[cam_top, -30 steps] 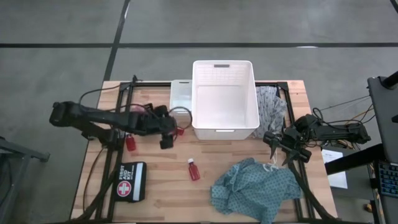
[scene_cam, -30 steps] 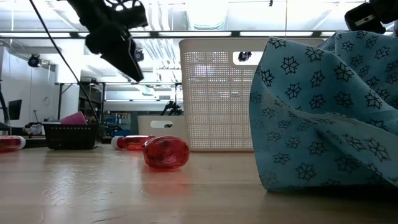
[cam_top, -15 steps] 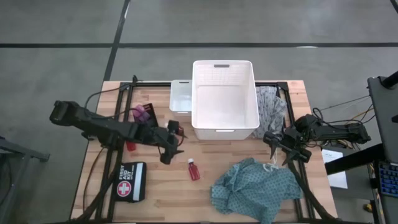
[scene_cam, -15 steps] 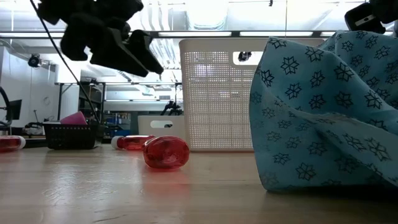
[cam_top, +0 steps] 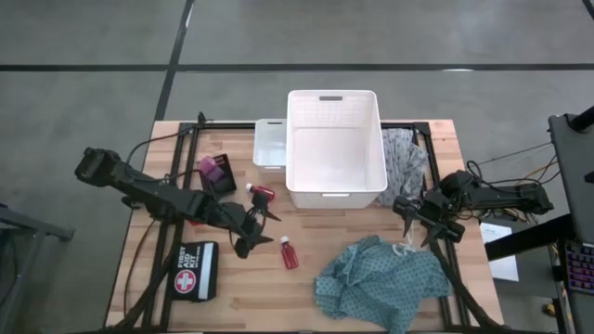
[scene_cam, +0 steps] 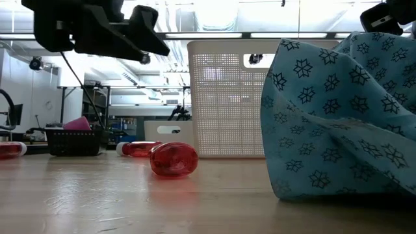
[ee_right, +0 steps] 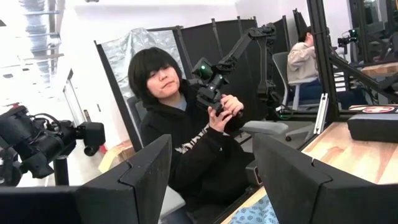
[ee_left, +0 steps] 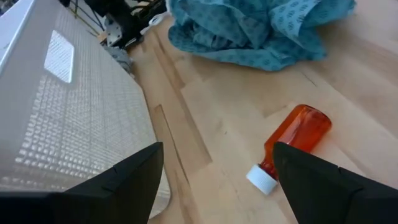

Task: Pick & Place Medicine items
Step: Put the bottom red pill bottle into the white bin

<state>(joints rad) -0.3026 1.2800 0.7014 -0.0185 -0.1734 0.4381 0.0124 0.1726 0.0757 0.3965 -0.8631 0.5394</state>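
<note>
One red bottle with a white cap (cam_top: pixel 290 252) lies on its side on the wood, just right of my left gripper (cam_top: pixel 263 230); the left wrist view shows this bottle (ee_left: pixel 292 140) beyond the open fingers, untouched. A second red bottle (cam_top: pixel 261 191) lies near the white basket's front left corner. Purple and pink pieces (cam_top: pixel 210 170) sit in a black tray. The teal cloth (cam_top: pixel 380 278) lies bunched at the near right, the grey cloth (cam_top: pixel 404 158) right of the basket. My right gripper (cam_top: pixel 422 223) waits open at the right edge.
A tall white basket (cam_top: pixel 334 186) stands at the far centre with a small white bin (cam_top: pixel 270 144) on its left. A black first-aid pouch (cam_top: pixel 195 269) lies at the near left. A person sits beyond the table in the right wrist view.
My left gripper has swung from the basket's front left corner toward the near edge, rolling about its own axis while staying open. It now points at the near red bottle. The bottle by the basket has come out from under it.
</note>
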